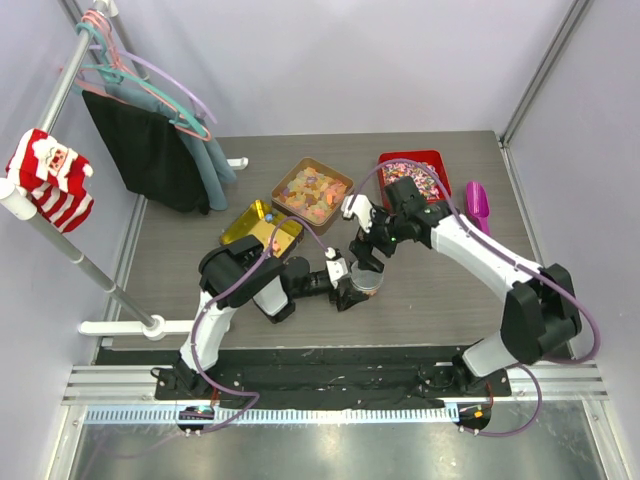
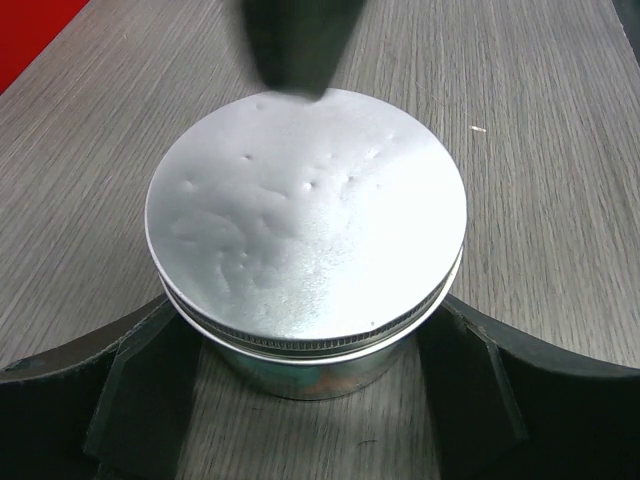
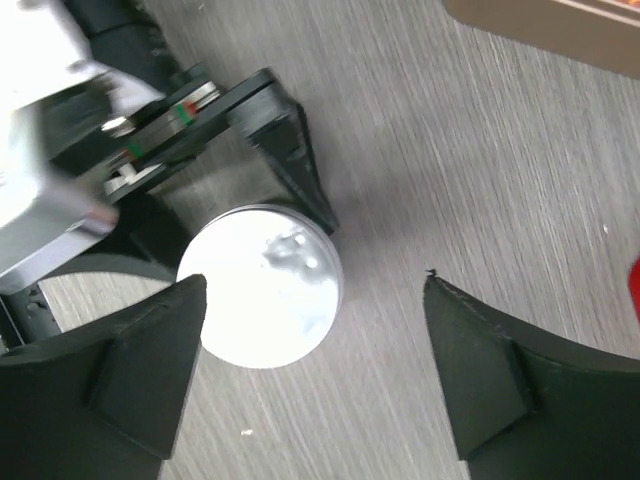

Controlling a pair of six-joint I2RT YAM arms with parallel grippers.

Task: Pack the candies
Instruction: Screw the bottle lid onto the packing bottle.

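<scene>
A low glass jar (image 1: 365,288) with a silver screw lid (image 2: 305,210) stands on the wood table. Teal and orange tints show through its wall (image 2: 310,375). My left gripper (image 2: 305,312) is shut on the jar, one finger on each side; it also shows in the top view (image 1: 350,288). My right gripper (image 1: 368,255) hangs open just above the jar, offset to one side; in the right wrist view (image 3: 312,290) the lid (image 3: 262,298) lies by one finger. More bright mixed candies (image 1: 265,216) lie in a gold tray (image 1: 240,228).
A brown tray of pale orange gummy pieces (image 1: 312,190) and a red tray of speckled sweets (image 1: 415,168) stand behind the jar. A purple scoop (image 1: 478,205) lies at the right. Hangers with clothes (image 1: 160,140) and a rack stand at the left.
</scene>
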